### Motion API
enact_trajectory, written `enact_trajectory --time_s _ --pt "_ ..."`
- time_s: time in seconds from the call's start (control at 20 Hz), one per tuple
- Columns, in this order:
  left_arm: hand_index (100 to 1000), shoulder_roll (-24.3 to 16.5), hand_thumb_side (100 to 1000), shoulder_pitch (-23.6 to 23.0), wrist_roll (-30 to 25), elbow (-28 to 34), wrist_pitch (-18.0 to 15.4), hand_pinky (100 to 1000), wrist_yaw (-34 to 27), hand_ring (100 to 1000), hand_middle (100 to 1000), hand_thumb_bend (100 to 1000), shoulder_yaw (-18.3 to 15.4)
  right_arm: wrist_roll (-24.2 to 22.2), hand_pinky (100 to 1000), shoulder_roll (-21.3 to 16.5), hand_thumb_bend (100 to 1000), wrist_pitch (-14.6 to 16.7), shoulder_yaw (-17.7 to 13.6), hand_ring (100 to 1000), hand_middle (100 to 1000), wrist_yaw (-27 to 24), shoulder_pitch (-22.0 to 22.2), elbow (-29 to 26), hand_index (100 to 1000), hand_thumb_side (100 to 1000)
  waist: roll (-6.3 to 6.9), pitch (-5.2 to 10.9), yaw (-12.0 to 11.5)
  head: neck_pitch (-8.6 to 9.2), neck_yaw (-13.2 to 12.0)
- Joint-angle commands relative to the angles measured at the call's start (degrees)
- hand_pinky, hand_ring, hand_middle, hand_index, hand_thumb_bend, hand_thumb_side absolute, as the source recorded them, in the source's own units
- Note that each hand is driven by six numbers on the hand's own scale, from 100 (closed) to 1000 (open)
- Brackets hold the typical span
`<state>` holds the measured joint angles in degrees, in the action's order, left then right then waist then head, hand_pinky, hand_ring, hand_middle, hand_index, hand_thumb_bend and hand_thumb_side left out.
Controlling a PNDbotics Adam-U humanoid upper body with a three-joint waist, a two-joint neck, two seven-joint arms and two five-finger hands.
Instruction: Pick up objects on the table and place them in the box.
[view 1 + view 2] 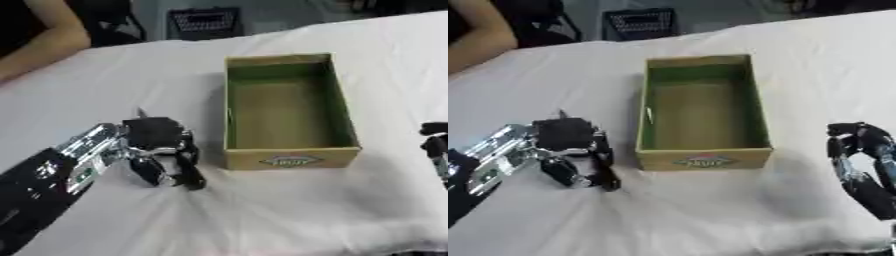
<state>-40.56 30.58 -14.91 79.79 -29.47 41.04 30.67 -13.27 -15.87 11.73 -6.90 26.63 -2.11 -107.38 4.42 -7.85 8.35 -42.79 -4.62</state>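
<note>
1. My left hand is down on the white tablecloth, just left of the box near its front corner. Fingers curl downward with the tips on or close to the cloth.
2. I can't tell what, if anything, it holds. The hand's own bulk hides the space underneath. Only a small pointed grey bit sticks up at its far edge; can't identify it.
3. The box is open-topped cardboard, green inside, and looks empty. Nothing placed yet, as far as I can see.
4. My right hand sits idle at the right edge, fingers loosely bent, holding nothing, well clear of the box.
5. No other loose object visible on the cloth, so I judge the target is under the left hand.
6. Risks from here:
   - Fingertips pressing into the cloth could bunch it and drag the box with it; there's already a crease by the hand.
   - If I lift without a confirmed hold, the object may slip out or stay behind, since I'm working blind.
   - The hand is near the box wall. Swinging across low could clip the rim and shove or tip it.
   - Releasing before I'm over the opening drops the item outside.
</note>
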Motion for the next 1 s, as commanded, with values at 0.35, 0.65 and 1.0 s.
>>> enact_trajectory --time_s 0.35,0.65,1.0 --pt "303 -4.78 223 4.87 -3.98 2.43 4.61 103 -5.47 153 188 100 -4.0 -0.08 510 -0.86 213 -0.03 -0.32 583 663 0.14 0.02 -0.59 783 786 -0.16 0.73 -0.14 1.09 0.32" --pt "281 -5.81 186 8.19 -3.96 4.61 5.95 116 -4.05 143 169 100 -6.58 -0.02 510 -0.89 212 -0.07 -0.41 583 663 0.18 0.14 -0.54 783 786 -0.15 0.87 -0.25 1.1 0.5" --pt "269 -5.79 175 11.13 -0.91 6.61 9.58 109 -1.18 132 158 100 -12.87 0.08 510 -0.83 211 -0.14 -0.53 583 663 0.22 0.32 -0.47 783 786 -0.27 0.96 -0.54 1.49 1.03"
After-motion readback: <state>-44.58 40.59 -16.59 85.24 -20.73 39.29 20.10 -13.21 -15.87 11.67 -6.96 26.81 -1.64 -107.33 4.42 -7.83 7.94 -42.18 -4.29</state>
